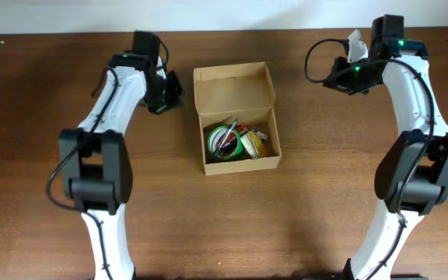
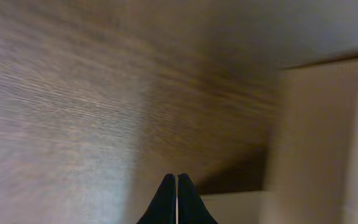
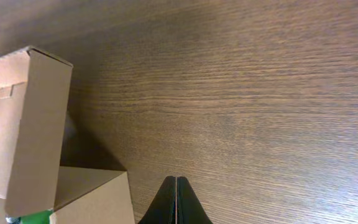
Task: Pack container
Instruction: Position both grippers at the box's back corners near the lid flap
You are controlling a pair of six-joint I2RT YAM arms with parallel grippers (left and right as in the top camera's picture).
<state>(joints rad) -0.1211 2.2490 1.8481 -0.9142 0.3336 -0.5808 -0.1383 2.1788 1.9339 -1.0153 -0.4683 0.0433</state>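
Observation:
The container [image 1: 236, 87], a tan-brown cardboard box, sits open mid-table with its flap lid folded back toward the far side. Inside lie a green tape roll [image 1: 225, 141], yellow items [image 1: 257, 143] and pens. My left gripper [image 1: 171, 87] hovers just left of the lid, shut and empty; its wrist view is blurred, with the fingertips [image 2: 176, 182] pressed together and the container's wall [image 2: 309, 137] at right. My right gripper [image 1: 334, 78] hangs at the far right, shut on nothing. In its wrist view the fingertips [image 3: 176, 180] touch over bare wood, with the container [image 3: 36, 124] at left.
The dark wooden table [image 1: 341, 194] runs to a pale wall along the far edge. Both white arms reach in from the near edge, left arm [image 1: 99, 171] and right arm [image 1: 411, 171].

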